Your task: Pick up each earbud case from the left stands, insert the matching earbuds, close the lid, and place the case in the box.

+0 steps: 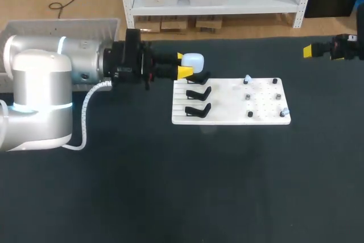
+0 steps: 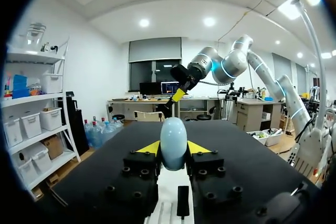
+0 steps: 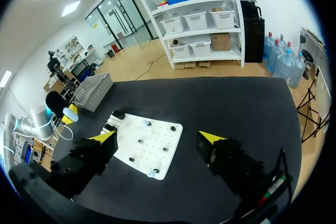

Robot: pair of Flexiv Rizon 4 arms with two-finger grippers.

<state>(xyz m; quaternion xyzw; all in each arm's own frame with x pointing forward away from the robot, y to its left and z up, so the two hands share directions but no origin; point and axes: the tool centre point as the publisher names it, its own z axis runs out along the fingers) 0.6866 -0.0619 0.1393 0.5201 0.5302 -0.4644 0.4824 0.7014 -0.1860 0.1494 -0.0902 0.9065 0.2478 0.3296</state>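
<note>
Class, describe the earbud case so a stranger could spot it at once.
Find the white board on the black table. At its far left corner, the left hand grips a pale blue earbud case. Unlike the black stands beside it, it is rounded and pale.

Wide table [image 1: 170, 186] surrounds the board [image 1: 227, 112] (stands [image 1: 198, 108] and pegs [image 1: 249, 114] rise from it).

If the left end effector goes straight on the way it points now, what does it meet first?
The left end effector, shut on the earbud case, points across the table. The way looks free until the right end effector, far ahead and roughly in that line; whether their heights match is unclear.
</note>
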